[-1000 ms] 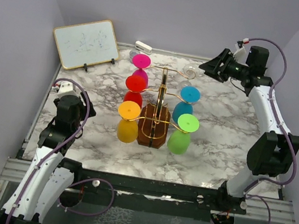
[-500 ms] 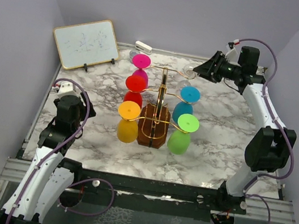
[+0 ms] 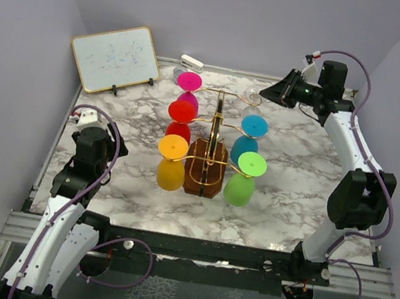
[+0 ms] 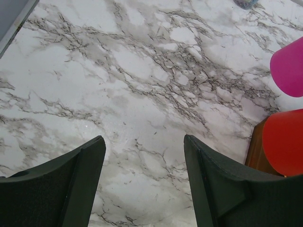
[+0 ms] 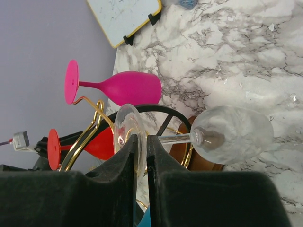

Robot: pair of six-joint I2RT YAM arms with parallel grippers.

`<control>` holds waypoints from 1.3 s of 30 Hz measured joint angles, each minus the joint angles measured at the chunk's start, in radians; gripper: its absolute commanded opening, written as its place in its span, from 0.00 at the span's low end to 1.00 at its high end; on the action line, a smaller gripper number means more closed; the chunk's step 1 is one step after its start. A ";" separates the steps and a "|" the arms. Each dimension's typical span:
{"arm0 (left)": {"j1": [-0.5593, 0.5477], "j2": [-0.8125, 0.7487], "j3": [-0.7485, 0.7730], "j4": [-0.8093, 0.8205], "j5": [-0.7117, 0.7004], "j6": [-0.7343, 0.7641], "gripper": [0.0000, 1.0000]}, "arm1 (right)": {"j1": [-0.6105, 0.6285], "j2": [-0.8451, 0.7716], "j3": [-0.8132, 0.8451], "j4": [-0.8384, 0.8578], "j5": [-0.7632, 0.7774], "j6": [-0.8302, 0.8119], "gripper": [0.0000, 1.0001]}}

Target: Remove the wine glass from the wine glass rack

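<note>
A big white and grey marble surface [image 3: 294,181] fills the middle, with purple walls around it. A white whiteboard [image 3: 115,59] with a yellow edge leans at the far left corner of the surface. The wine glass rack [image 3: 213,132] stands in the middle, with thin gold wire arms and a dark brown wooden base. Five bright glasses hang upside down from it, feet up and cups down. The pink glass [image 3: 189,81], red glass [image 3: 182,110] and orange glass [image 3: 173,147] hang on the left side. The blue glass [image 3: 254,125] and green glass [image 3: 251,164] hang on the right side. The clear wine glass [image 5: 234,135] hangs on the far right arm of the rack, near the back of the surface. The right claw [image 5: 142,142] reaches in from the right, up at that arm of the rack. Its two fingers are nearly together and pinch the thin round foot of the clear wine glass, and the stem and cup stick out past the fingertips. The left claw [image 4: 144,142] hangs over bare marble on the left, well apart from the rack. Its fingers are wide apart with nothing between them. A small white thing [image 3: 191,62] lies at the very back edge; it is too small to tell what it is.
</note>
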 measured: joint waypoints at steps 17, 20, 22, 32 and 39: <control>0.001 0.004 0.000 0.000 0.000 0.000 0.70 | 0.000 -0.087 -0.087 0.102 0.003 0.109 0.01; 0.001 0.006 0.000 0.000 0.000 0.000 0.70 | 0.000 -0.103 -0.120 0.134 0.000 0.137 0.01; 0.001 0.007 0.000 0.000 0.000 0.000 0.70 | 0.000 -0.109 -0.139 0.157 -0.011 0.156 0.01; 0.008 0.010 0.000 0.000 0.000 0.000 0.70 | 0.000 -0.120 -0.188 0.230 -0.067 0.207 0.01; 0.008 0.010 0.000 0.000 0.000 0.000 0.70 | 0.000 -0.126 -0.188 0.269 -0.101 0.235 0.01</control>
